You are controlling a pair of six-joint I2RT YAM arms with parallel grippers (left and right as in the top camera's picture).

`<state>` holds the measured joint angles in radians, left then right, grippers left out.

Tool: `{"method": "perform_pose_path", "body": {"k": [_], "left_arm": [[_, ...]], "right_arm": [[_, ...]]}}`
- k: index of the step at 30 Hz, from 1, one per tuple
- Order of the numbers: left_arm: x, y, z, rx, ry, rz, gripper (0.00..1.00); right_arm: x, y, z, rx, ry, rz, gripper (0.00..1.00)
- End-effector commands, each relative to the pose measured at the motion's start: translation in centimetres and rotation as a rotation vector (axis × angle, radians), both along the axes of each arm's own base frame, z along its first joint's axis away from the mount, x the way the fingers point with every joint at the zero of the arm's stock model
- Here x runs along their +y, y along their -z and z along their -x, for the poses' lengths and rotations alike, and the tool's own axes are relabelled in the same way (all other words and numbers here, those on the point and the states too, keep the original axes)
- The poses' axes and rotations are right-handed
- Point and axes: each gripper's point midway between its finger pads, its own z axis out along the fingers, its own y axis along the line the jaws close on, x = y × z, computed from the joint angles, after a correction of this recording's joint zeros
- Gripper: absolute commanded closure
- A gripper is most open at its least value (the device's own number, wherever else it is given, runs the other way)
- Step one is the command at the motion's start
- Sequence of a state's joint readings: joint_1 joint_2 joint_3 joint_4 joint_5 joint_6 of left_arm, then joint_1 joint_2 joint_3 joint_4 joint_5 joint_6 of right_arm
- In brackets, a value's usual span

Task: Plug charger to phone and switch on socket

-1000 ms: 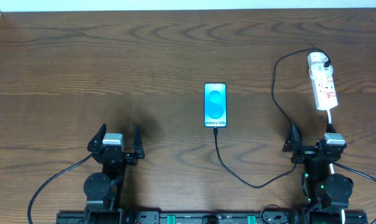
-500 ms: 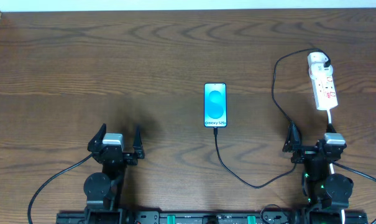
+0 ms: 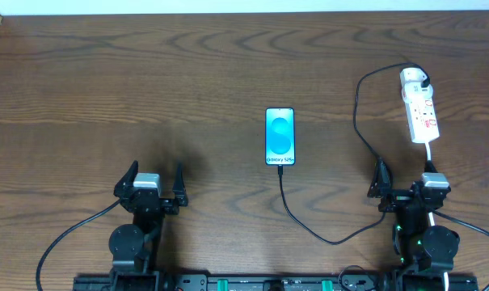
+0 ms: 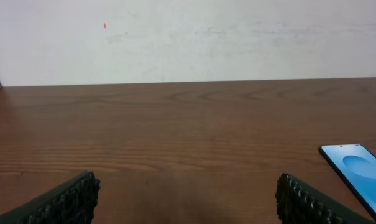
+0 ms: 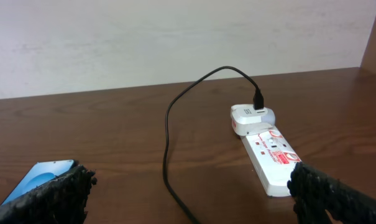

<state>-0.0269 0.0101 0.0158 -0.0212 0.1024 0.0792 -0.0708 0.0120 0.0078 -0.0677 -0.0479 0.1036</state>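
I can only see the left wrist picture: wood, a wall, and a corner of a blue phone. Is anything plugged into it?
Observer: Yes, the black charger cable meets the phone at the end nearest the arms.
Operator: Where does that cable go?
Observer: It loops right, then up to the socket at the far right of the table.
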Motion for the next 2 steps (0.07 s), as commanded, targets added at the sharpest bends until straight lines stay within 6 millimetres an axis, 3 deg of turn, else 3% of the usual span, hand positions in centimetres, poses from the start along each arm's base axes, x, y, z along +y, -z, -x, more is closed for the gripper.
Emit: {"method": "perform_pose_path", "body": {"k": [1, 2], "left_arm": [[-0.25, 1.46, 0.13, 0.047, 0.017, -0.005, 0.09], [-0.25, 1.46, 0.13, 0.047, 0.017, -0.005, 0.09]], "right_arm": [[-0.27, 0.06, 0.04, -0.001, 0.016, -0.014, 0.01], [-0.27, 0.07, 0.03, -0.001, 0.016, -0.014, 0.01]]}}
